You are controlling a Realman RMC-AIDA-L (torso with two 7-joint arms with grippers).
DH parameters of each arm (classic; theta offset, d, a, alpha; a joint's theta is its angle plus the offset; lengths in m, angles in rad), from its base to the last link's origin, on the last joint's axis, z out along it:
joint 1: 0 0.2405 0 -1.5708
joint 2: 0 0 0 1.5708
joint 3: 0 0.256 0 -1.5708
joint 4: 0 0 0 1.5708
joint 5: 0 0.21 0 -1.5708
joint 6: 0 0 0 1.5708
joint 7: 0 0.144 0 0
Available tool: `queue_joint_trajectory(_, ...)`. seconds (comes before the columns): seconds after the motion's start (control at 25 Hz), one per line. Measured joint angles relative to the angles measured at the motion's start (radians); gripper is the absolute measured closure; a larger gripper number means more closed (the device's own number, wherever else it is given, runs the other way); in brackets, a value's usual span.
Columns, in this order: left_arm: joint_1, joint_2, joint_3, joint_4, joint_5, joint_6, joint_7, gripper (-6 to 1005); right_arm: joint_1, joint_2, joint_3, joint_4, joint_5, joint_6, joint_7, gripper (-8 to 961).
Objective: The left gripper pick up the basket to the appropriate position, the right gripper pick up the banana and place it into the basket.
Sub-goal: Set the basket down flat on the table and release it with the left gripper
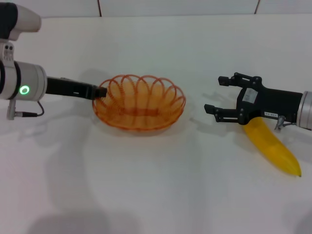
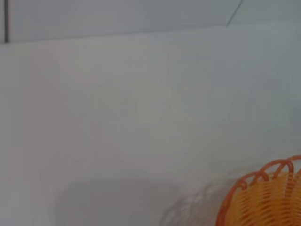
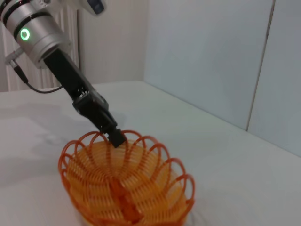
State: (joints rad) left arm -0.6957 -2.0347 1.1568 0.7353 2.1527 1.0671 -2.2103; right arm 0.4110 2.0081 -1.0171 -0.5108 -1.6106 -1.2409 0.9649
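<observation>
Sitting mid-table, one basket point(image 1: 139, 102) has wide bare white tabletop point(image 1: 146, 195) on every side, pale wall panels behind. One left gripper point(image 1: 101, 92) is pinched on the basket's scalloped rim at its left edge. One right gripper point(image 1: 218, 95), fingers spread and holding nothing, hovers right of the basket, one banana point(image 1: 273, 148) lying beneath its wrist.
</observation>
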Motion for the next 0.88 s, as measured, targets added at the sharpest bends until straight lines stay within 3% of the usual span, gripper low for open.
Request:
queue_joint_trajectory(0.48, -0.07, 0.006, -0.006, 0.04, 0.212, 0.031, -0.143, 935, 0.0, -0.001, 0.0, 0.0, 0.0, 0.0, 0.0, 102)
queue_joint_trajectory(0.88, -0.072, -0.001, -0.009, 0.033, 0.174, 0.022, -0.137, 934, 0.0, 0.001, 0.0, 0.0, 0.0, 0.0, 0.0, 104)
